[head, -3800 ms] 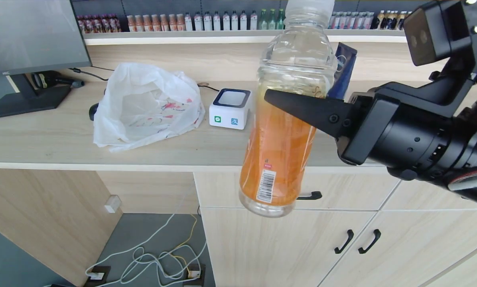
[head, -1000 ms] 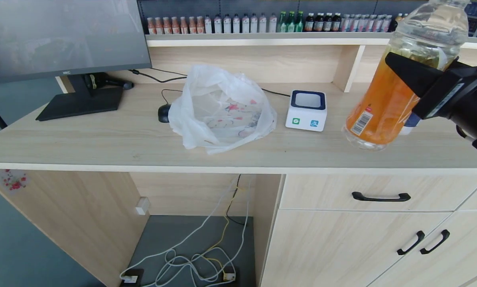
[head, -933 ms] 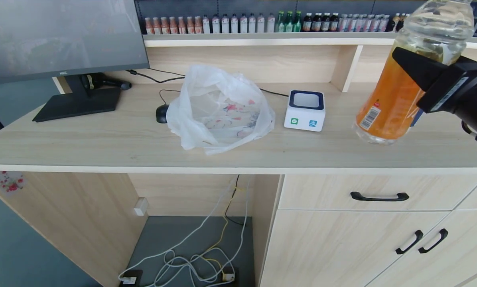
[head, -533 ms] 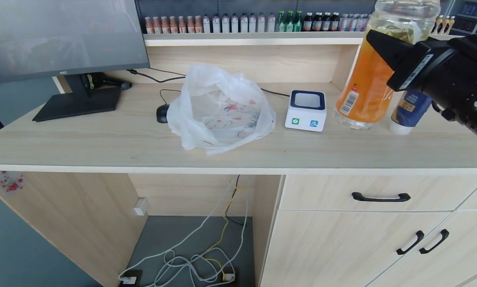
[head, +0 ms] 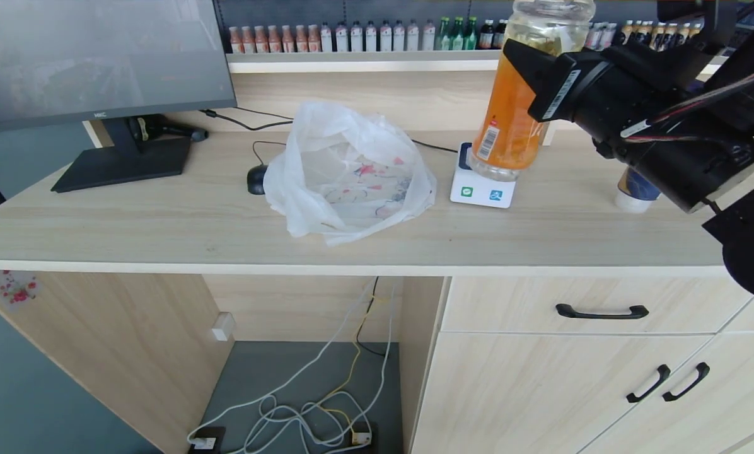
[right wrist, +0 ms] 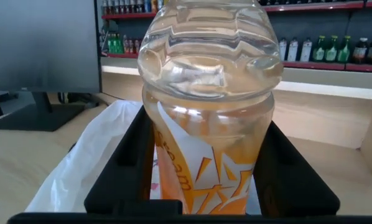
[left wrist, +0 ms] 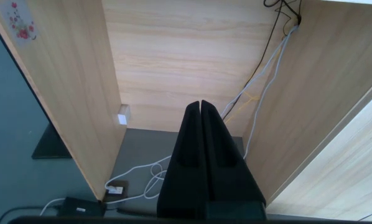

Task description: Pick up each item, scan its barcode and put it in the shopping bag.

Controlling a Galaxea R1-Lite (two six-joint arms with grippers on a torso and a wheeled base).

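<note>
Holding bottle (head: 509, 120) near upright, base over scanner (head: 481, 192)

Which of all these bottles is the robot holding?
The big orange bottle in its right gripper, over the white scanner; the shelf bottles stand untouched.

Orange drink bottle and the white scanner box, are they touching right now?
Cannot tell. In the head view the bottle held in the right hand overlaps the top of the scanner, hiding any gap or contact.
</note>
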